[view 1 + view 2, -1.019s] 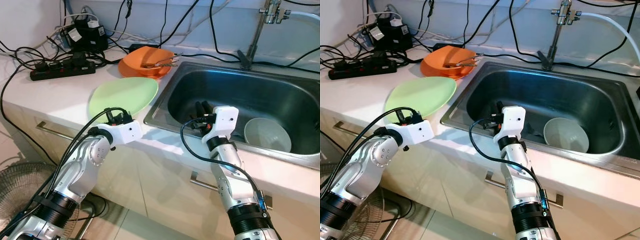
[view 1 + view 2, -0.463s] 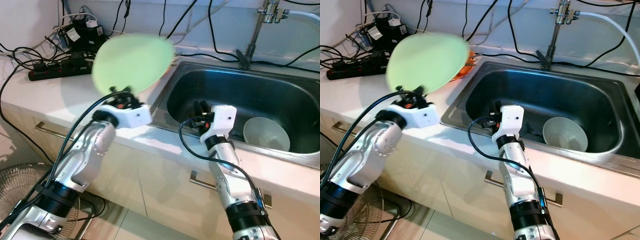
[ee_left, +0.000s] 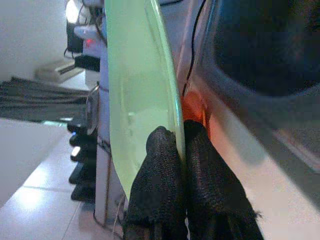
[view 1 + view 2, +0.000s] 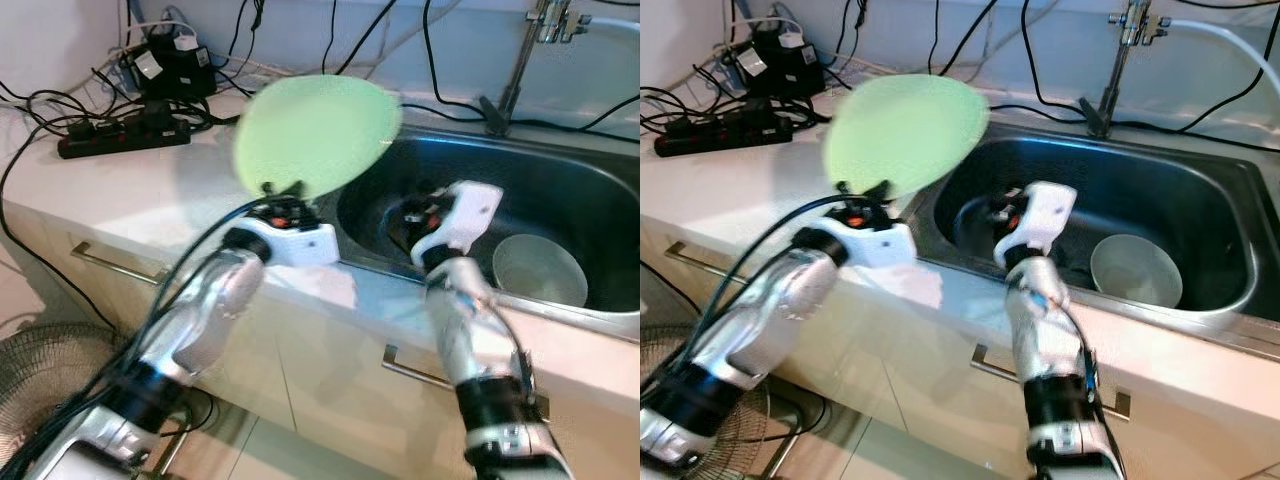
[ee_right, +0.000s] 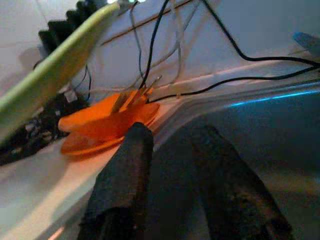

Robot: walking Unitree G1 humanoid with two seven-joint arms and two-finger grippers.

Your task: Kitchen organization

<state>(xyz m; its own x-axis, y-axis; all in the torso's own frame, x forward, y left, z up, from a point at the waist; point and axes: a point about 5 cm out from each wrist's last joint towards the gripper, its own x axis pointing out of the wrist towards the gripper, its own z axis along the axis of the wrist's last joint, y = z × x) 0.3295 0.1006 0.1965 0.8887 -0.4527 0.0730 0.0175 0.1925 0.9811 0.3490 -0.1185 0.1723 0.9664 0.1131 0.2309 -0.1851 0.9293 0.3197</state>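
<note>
A second ago the green plate (image 4: 315,130) was lying flat on the counter (image 4: 120,190) beside the sink's left rim; now it is held slightly tilted in the air, carried rightward so that it is hanging over the sink's front left corner.

Nearest the robot, the left gripper (image 3: 176,150) is pinching the plate's lower edge, its two fingers pressed together on the thin rim, one on each face. Holding it by the edge and tilting it up looks like a way to clear the sink's rim and lower the plate in.

Just right of it, the right gripper (image 5: 172,165) is reaching over the front rim into the sink (image 4: 600,190), fingers parted a little and holding nothing, perhaps waiting to steady or receive the plate.

Deeper in the sink, towards its right side, a pale bowl (image 4: 538,270) is sitting on the bottom. Beyond the plate, at the sink's back left corner, an orange bowl (image 5: 107,125) with utensils is resting on the counter, and a power strip (image 4: 120,140) with tangled cables is lying along the back edge.
</note>
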